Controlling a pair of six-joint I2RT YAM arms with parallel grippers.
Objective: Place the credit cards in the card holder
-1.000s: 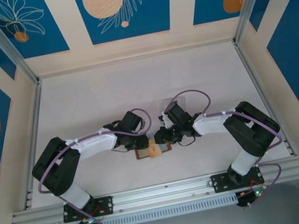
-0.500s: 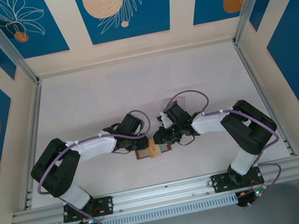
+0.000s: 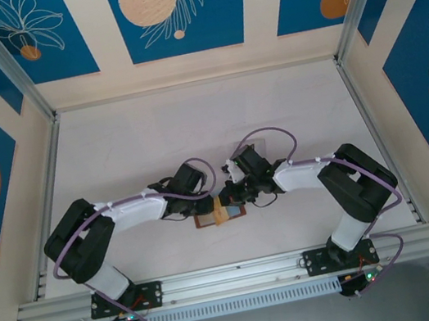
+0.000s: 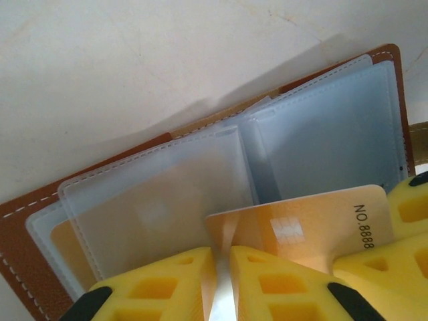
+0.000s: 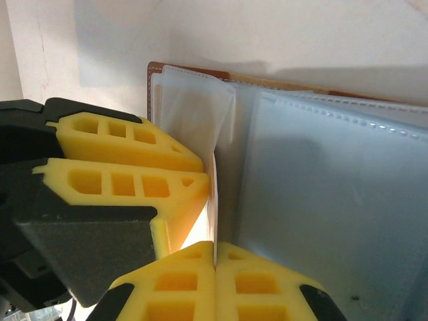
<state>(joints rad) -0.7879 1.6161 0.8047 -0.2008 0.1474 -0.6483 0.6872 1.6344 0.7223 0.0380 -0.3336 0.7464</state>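
Left wrist view showed the holder (image 4: 17, 227) lying open on the table (image 4: 134, 60), its stitched brown leather framing soft, frosted bluish sleeves (image 4: 321, 134). The left gripper (image 4: 224, 257) had its yellow foam fingers slightly open beside a thin pale leaf, apparently one sleeve, held up off the stack. The right gripper (image 5: 215, 249) was clamped on the card (image 4: 314, 217), a stiff, glossy tan rectangle printed NO.8888. Its edge met the raised leaf, but I could not tell whether it had entered. I judged the step to be insertion of this card. The next move called for sliding it flat and straight into the pocket, since limp plastic could buckle or snag a corner. A tan shape, perhaps another card (image 4: 63, 244), showed through a left pocket.
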